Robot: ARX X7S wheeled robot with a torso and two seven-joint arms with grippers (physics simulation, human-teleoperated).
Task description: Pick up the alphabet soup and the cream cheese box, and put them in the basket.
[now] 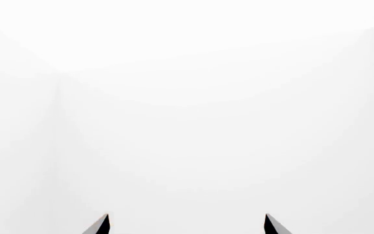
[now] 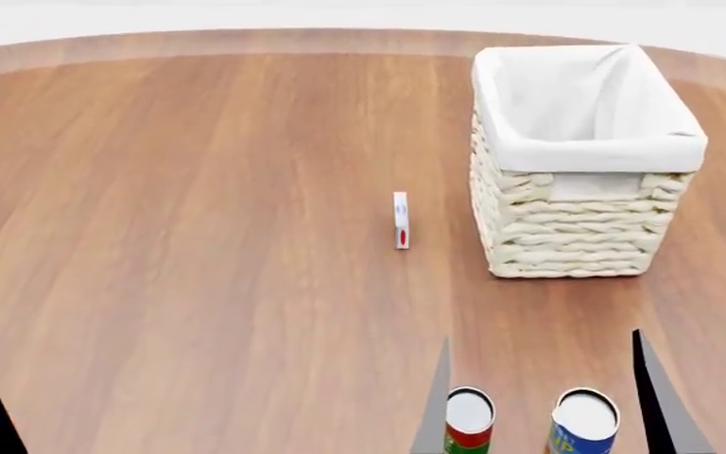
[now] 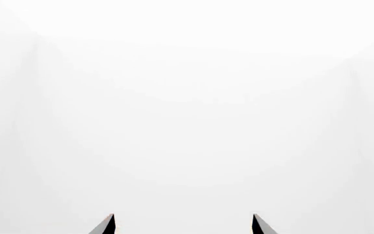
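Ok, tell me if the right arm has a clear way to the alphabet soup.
Probably yes. The alphabet soup stands between the open fingers of the right gripper, beside the red-and-green can, which stands close and could get bumped.

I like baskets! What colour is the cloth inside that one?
White, folded over the cream wicker basket's rim. The head view shows it best.

the table point(image 2: 186, 189) was warm reddish-brown wood with long streaked grain. at about 2 o'clock the basket point(image 2: 574, 227) showed cream woven wicker under a plain white cloth lining. the cream cheese box point(image 2: 401, 219) was white with a red spot (blue print barely readable). at 5 o'clock, the alphabet soup point(image 2: 469, 423) wore blue and yellow-orange beneath a white top; the other can point(image 2: 584, 423), red and green.
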